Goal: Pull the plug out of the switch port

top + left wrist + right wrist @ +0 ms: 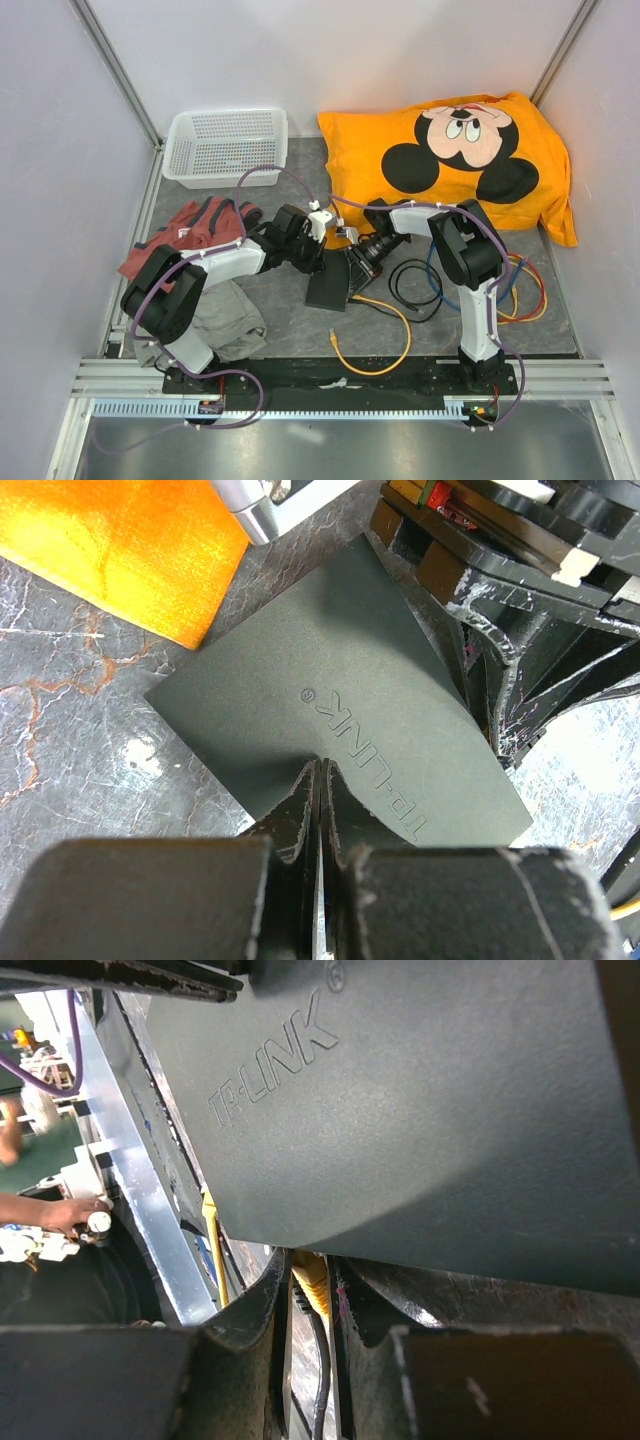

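Observation:
The switch (328,285) is a flat matte black box marked TP-LINK, lying mid-table between the arms. In the left wrist view my left gripper (322,770) is shut, with its tips resting on the switch's top (330,670); it holds nothing. In the right wrist view my right gripper (310,1272) is shut on the yellow plug (318,1288), right at the switch's edge (420,1110). The plug's yellow cable (395,335) curls toward the near rail. In the top view the left gripper (316,262) and right gripper (354,272) meet over the switch.
An orange Mickey Mouse pillow (450,150) lies at the back right and a white basket (225,145) at the back left. Red cloth (190,228) and grey cloth (228,320) lie by the left arm. Coiled cables (520,285) sit right of the right arm. A black rail (340,375) runs along the near edge.

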